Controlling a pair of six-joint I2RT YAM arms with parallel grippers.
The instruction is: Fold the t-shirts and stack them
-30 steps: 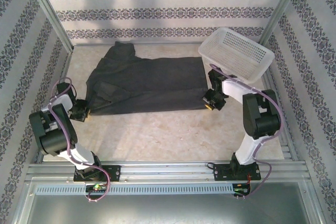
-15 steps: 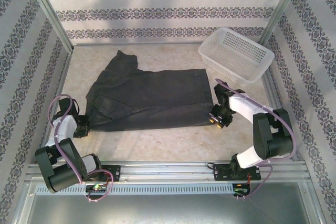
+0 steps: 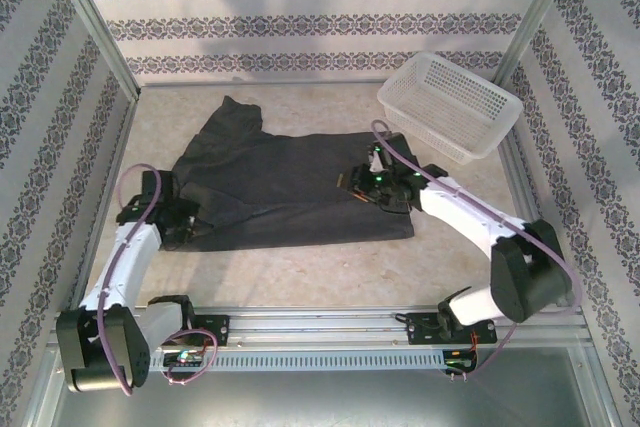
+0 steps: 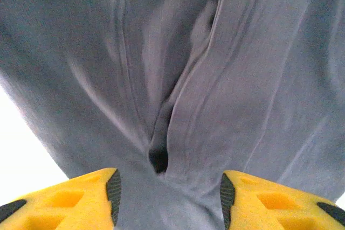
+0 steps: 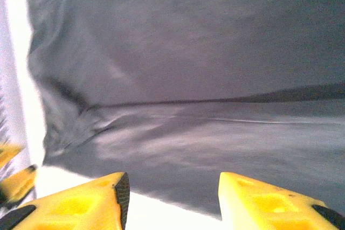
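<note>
On the bench (image 3: 330, 267), the dark t-shirt (image 3: 285, 182) lies flat near the middle, its near hem seemingly laid over. My left tool (image 4: 168, 197) and right tool (image 5: 173, 200) have just released it and stand parted, empty; 1 fold looks done.

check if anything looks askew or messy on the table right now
The t-shirt lies uneven: one sleeve juts out at the far left, and its left side is bunched into creases. The basket sits skewed in the far right corner.
</note>
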